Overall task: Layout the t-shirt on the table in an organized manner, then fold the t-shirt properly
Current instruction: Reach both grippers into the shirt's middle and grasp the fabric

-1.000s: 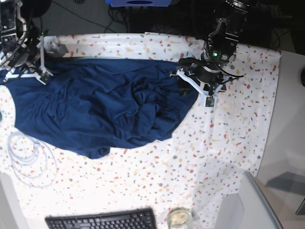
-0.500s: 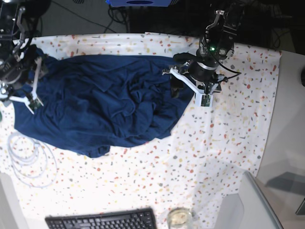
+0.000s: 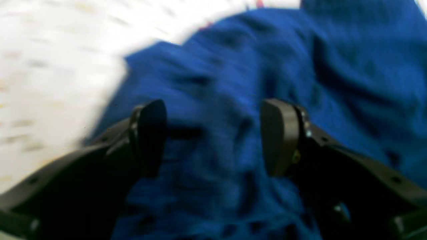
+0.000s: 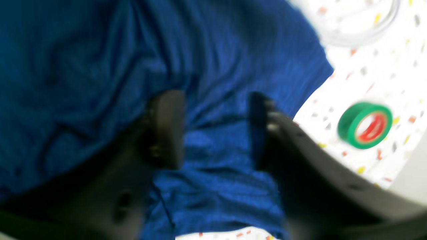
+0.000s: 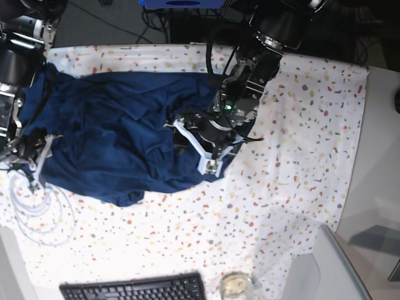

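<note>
T-shirt point(image 5: 112, 140), crumpled on the speckled tabletop point(image 5: 300, 156), looks light, limp and likely to bunch, so it is best pinched at a hem or sleeve edge, with both sets of jaws spread just above its folds, gripping nothing.

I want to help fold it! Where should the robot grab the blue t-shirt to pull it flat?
Probably the bunched edge of the t-shirt nearest the left pincer, coming down from above. The cloth lies rumpled on the table, and raised folds give the pads something to pinch; flat parts would slip.
</note>
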Controlling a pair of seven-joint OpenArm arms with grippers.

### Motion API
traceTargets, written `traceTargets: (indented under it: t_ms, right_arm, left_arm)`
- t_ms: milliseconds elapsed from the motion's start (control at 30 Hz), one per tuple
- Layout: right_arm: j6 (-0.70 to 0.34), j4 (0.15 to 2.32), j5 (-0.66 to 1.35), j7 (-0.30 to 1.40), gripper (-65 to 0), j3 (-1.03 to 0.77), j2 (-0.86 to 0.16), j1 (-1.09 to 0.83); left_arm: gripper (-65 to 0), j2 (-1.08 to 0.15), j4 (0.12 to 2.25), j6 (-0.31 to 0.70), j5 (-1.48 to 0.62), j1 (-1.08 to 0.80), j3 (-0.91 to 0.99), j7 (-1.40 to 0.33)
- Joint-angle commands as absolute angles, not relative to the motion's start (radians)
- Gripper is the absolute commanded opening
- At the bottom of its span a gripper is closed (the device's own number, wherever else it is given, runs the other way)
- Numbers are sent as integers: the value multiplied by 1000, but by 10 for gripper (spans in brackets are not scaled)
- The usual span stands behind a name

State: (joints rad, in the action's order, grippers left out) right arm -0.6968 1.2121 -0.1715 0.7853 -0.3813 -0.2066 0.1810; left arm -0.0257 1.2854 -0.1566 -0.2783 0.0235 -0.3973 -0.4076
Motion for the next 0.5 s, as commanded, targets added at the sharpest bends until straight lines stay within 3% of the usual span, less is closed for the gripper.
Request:
traceTargets:
  t_ms: [0,100,167,367,467]
  right_arm:
    - [-698,1221,-170,776,-482,-366,-222,199]
    - [-698,1124,-170,746,-618,-343,-225,217]
    - [-698,1004,-170,671,-623,-344,-225,252]
    - [-698,665,-166,397,-620,-340,-225,381]
    - [-630,552,-166,285,-620,-335,-226,472]
  left_arm:
    - [-326,-24,1259,-159,-277,44,-407,-394]
    - [-540,-21,1101,-159,-277,97,-410,-386]
    - [-650,-13,992,-159,-277,157,-410,-380]
    - [-650,-8,773,-160,-277,297,-409,-249]
    - [-650,-5,665,-160,-280,383,-409,-199]
